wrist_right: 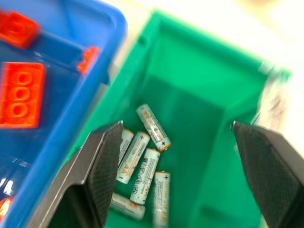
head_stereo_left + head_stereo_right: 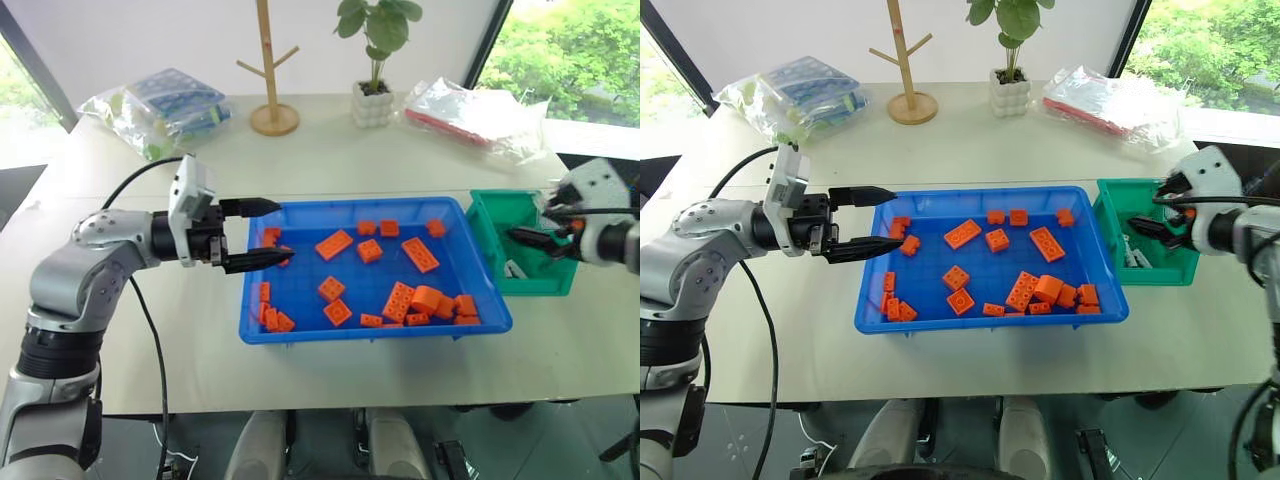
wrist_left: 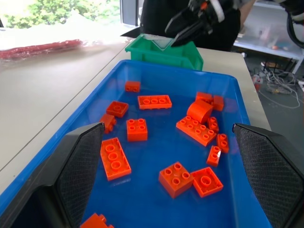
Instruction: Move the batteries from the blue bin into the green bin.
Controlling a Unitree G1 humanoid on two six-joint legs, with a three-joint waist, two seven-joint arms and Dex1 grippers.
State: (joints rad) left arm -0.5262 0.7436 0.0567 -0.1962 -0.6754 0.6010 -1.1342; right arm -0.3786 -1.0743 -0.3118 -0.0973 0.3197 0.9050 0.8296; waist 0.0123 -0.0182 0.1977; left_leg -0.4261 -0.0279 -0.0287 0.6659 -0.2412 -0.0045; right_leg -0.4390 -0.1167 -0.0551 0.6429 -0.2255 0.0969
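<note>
Blue bin (image 2: 262, 322) sits centre frame in the head views, long side across the table (image 2: 330, 160). Scattered orange bricks (image 2: 334, 244) cover its floor; no battery can be made out among them.

Green bin (image 2: 553, 280) stands just beside the blue bin's right end. Batteries (image 1: 142, 161) lie loose in a heap on its bottom, several side by side, one crossed above the rest.

Right gripper (image 1: 175, 171) hangs over the green bin at the right edge of the frame, fingers spread wide, nothing between them.

Left gripper (image 2: 262, 235) is at the blue bin's left end, level, pointing toward frame right, fingers spread and empty, the lower tip over the rim.

Upper frame: wooden stand (image 2: 272, 70), potted plant (image 2: 375, 60), plastic bags (image 2: 165, 105).
</note>
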